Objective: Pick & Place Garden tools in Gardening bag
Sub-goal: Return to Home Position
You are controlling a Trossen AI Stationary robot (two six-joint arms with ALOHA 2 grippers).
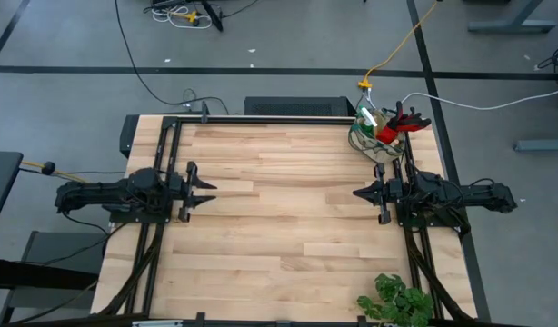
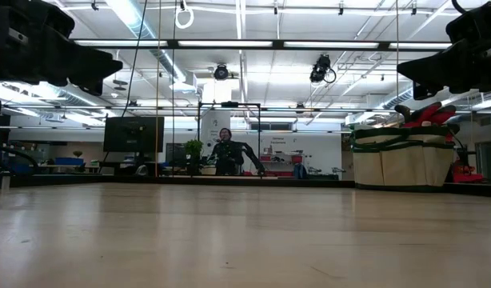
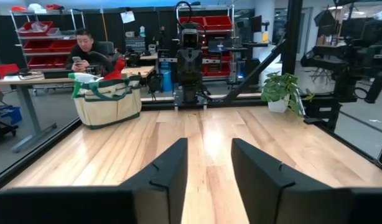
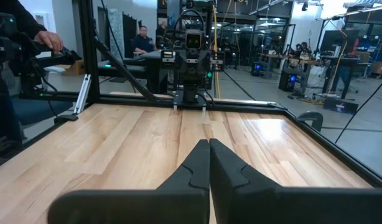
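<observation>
The beige gardening bag [image 1: 377, 138] stands on its base at the table's far right corner, and it also shows in the low view [image 2: 401, 160] and the left wrist view [image 3: 107, 99]. Garden tools stick out of its top: a red-and-black glove [image 1: 403, 122] and a green spray bottle [image 3: 85, 78]. My left gripper [image 1: 211, 191] hovers level over the table's left side, open, with nothing between its fingers [image 3: 209, 168]. My right gripper [image 1: 356, 193] hovers level over the right side, shut and holding nothing [image 4: 209, 162]. Only the left one stands well away from the bag.
A leafy green plant [image 1: 397, 300] stands at the table's near right corner. The wooden table [image 1: 279, 209] lies bare between the two grippers. Black frame rails run along the left, right and far edges. People show in the room beyond the table.
</observation>
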